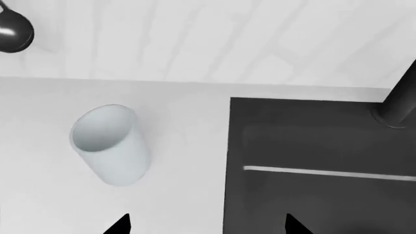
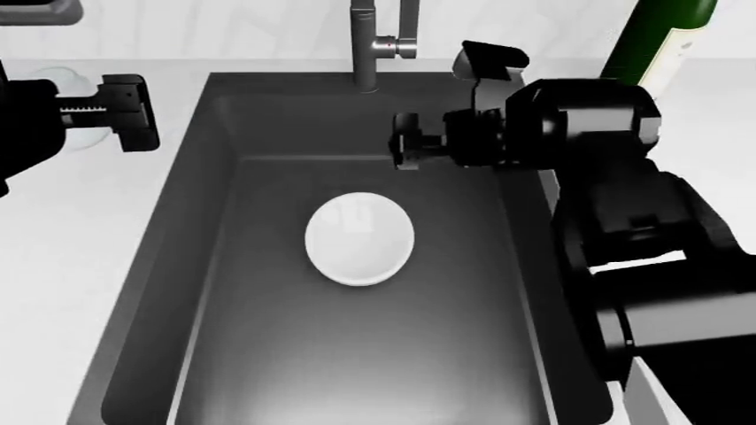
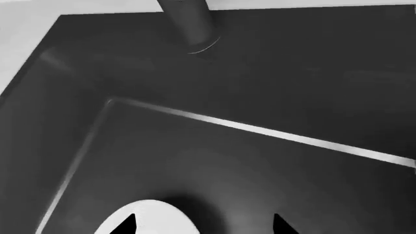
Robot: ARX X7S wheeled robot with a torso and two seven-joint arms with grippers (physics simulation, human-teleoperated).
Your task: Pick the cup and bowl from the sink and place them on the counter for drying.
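The white cup (image 1: 110,144) stands upright on the white counter (image 1: 39,204), left of the dark sink (image 1: 312,146). My left gripper (image 1: 206,226) is open and empty. It hovers over the sink's left rim, apart from the cup. In the head view my left gripper (image 2: 133,112) hides most of the cup. The white bowl (image 2: 359,239) lies on the floor of the sink (image 2: 236,115). My right gripper (image 2: 408,142) is open above the back of the basin. In the right wrist view the bowl (image 3: 153,219) shows under one fingertip (image 3: 126,225) of my right gripper (image 3: 202,225).
A grey faucet (image 2: 378,44) rises at the sink's back edge and shows in both wrist views (image 1: 396,105) (image 3: 188,24). A green wine bottle (image 2: 661,35) stands on the counter at the back right. A dark round object (image 1: 13,31) is by the wall.
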